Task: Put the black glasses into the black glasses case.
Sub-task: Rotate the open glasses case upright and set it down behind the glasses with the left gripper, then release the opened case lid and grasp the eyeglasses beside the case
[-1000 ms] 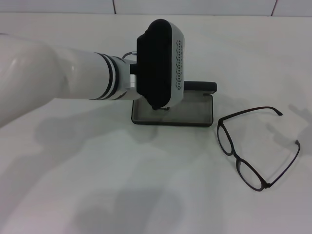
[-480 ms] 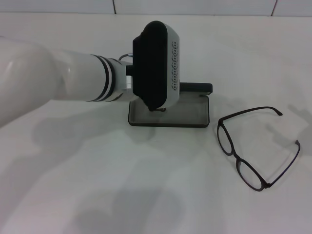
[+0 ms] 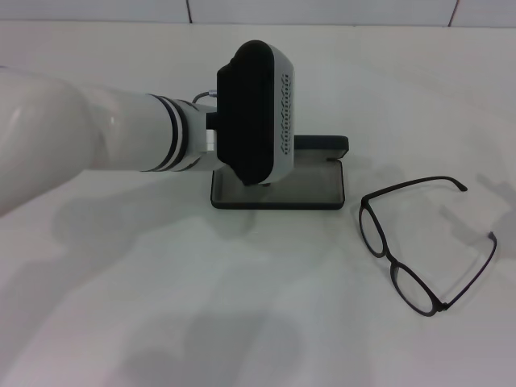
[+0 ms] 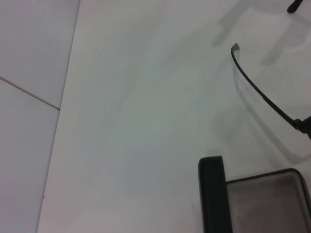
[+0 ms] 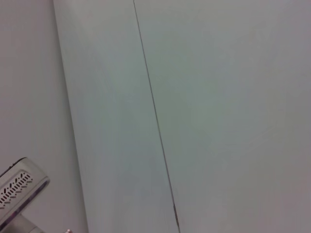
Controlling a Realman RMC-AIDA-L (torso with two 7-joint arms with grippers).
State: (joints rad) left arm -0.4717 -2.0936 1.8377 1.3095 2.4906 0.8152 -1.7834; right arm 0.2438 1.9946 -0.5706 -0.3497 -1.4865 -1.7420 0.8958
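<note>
Two task things on a smooth white worktop. Toward the far edge, around the middle: black glasses case, hard rectangular clamshell with rounded corners, lying open, matte grey lining facing up, lid standing upright along the back. Nearer the right edge and the front: black glasses, thin frame, large rounded clear lenses, slim straight temple arms unfolded, resting flat, apart from the case. Left gripper hanging over the left end of the open case, under a glossy black-and-white wrist housing; fingers mostly hidden, open or closed cannot tell. Right gripper out of sight.
</note>
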